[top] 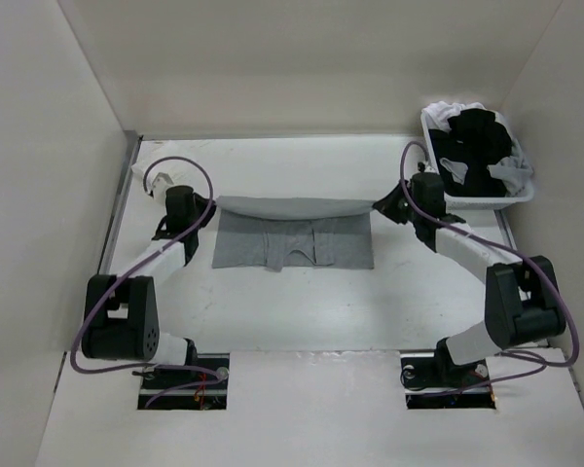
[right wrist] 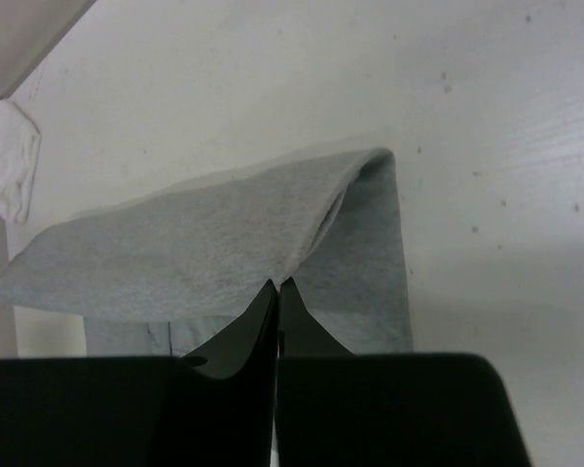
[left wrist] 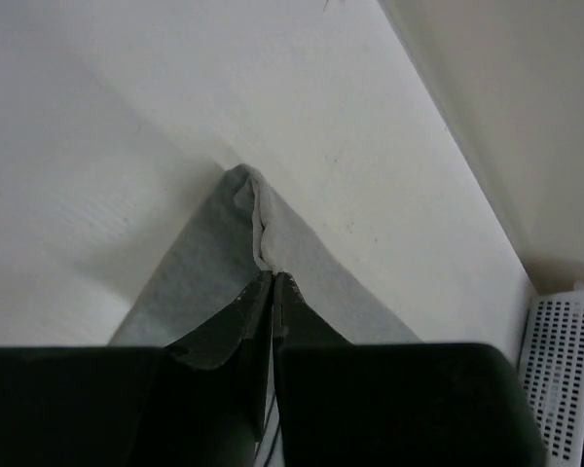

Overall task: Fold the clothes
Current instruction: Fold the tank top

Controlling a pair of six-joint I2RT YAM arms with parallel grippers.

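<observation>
One fold in hand, the sides already folded in; by the look of it, most of the job to come.

From above: pinching the far edge of the heather-grey T-shirt (top: pixel 292 243) with left gripper (top: pixel 212 206) and right gripper (top: pixel 378 206), holding it raised and taut over the rest, lying flat on the white table (top: pixel 302 311), left of and nearer than the white laundry basket (top: pixel 487 202) heaped with black and white garments. Through the left wrist: clamping the left gripper (left wrist: pixel 273 277) on one corner of the T-shirt (left wrist: pixel 204 263), soft knit hanging in a limp tent, just left of the basket (left wrist: pixel 560 360) with its perforated plastic wall. Through the right wrist: closing the right gripper (right wrist: pixel 277 284) tight on the other corner of the T-shirt (right wrist: pixel 195 243), speckled matte fabric doubled into a rounded loop, with a small white cloth (right wrist: pixel 8 161) beyond it, well apart from the basket.
</observation>
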